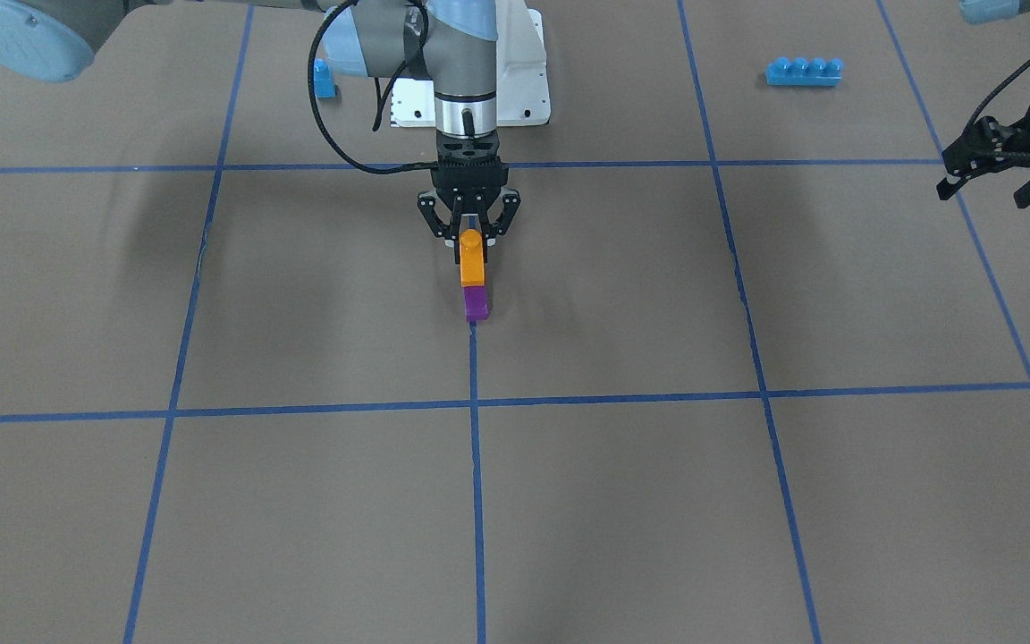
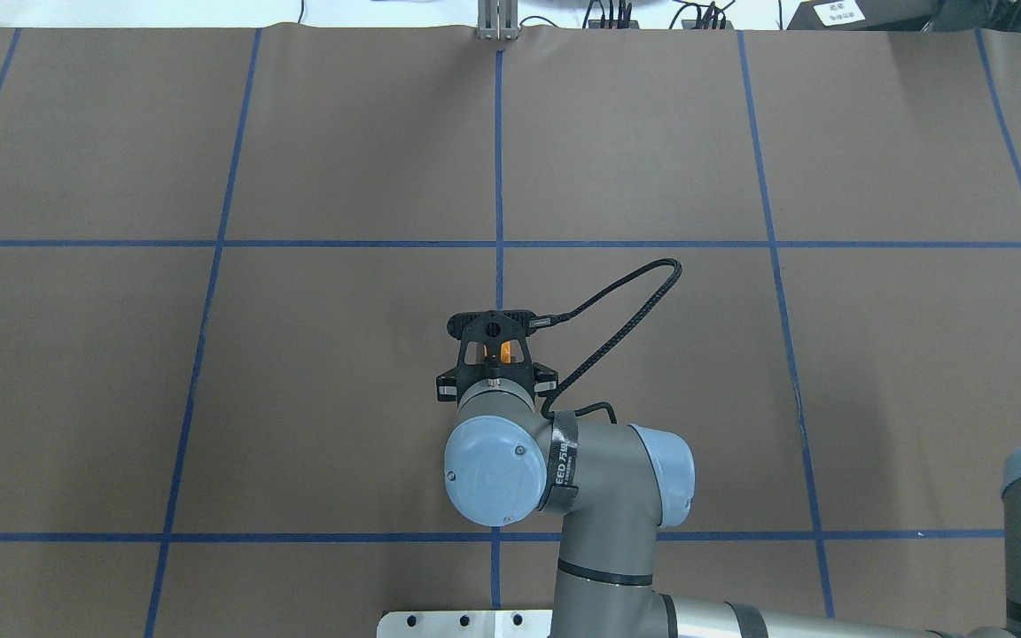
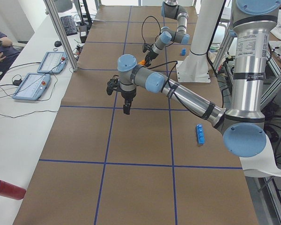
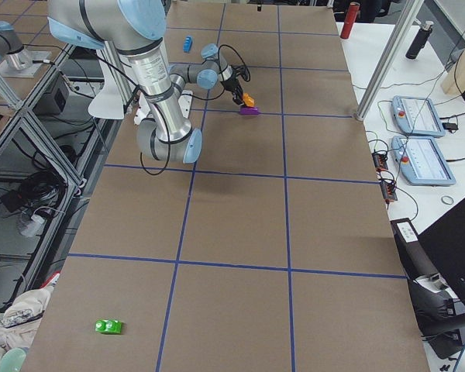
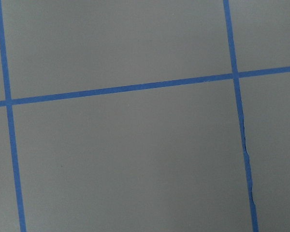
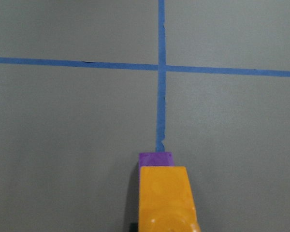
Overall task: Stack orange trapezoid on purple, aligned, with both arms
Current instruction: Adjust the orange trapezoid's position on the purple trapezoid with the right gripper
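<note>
Brown table (image 1: 211,501), one orange trapezoid (image 1: 472,261), one purple (image 1: 477,304), two blue bricks (image 1: 803,72)

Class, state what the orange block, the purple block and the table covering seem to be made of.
The orange trapezoid looks like hard moulded plastic, glossy: soft highlights on top. The purple block seems the same plastic, smooth. The table covering is probably matte brown paper: no shine.

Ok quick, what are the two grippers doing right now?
Left gripper: open, holding nothing.
Right gripper: closed on the orange block.
</note>
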You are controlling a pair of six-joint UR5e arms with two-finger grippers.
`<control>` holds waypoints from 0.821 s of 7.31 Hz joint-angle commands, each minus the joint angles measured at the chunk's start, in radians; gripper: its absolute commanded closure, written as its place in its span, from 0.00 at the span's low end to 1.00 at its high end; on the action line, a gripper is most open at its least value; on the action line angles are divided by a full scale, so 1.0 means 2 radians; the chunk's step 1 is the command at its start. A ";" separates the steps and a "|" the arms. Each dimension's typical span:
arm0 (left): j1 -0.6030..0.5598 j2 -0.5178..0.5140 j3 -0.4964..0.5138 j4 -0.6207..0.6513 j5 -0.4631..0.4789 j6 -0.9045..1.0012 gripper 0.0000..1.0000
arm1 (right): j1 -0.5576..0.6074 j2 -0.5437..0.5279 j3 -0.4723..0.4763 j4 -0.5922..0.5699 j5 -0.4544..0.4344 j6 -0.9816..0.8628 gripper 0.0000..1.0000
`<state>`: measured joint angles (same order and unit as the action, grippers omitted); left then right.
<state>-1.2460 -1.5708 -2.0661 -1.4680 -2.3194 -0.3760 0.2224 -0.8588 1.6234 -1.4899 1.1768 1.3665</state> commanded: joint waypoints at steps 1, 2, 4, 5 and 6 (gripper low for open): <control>0.000 0.000 0.001 0.000 0.000 0.000 0.00 | -0.005 -0.007 -0.002 0.008 -0.012 0.000 1.00; 0.000 0.000 0.001 0.000 0.000 0.000 0.00 | -0.005 -0.007 -0.002 0.008 -0.012 0.000 1.00; 0.000 0.000 0.001 0.000 0.000 -0.001 0.00 | -0.002 -0.006 -0.001 0.008 -0.012 -0.005 1.00; 0.000 0.000 0.001 0.000 0.000 -0.001 0.00 | 0.000 -0.006 0.000 0.008 -0.011 -0.007 1.00; 0.000 0.000 0.001 0.000 0.000 -0.001 0.00 | 0.000 -0.006 0.000 0.008 -0.011 -0.006 0.67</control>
<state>-1.2456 -1.5708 -2.0647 -1.4680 -2.3194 -0.3773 0.2206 -0.8716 1.6221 -1.4742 1.1546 1.3557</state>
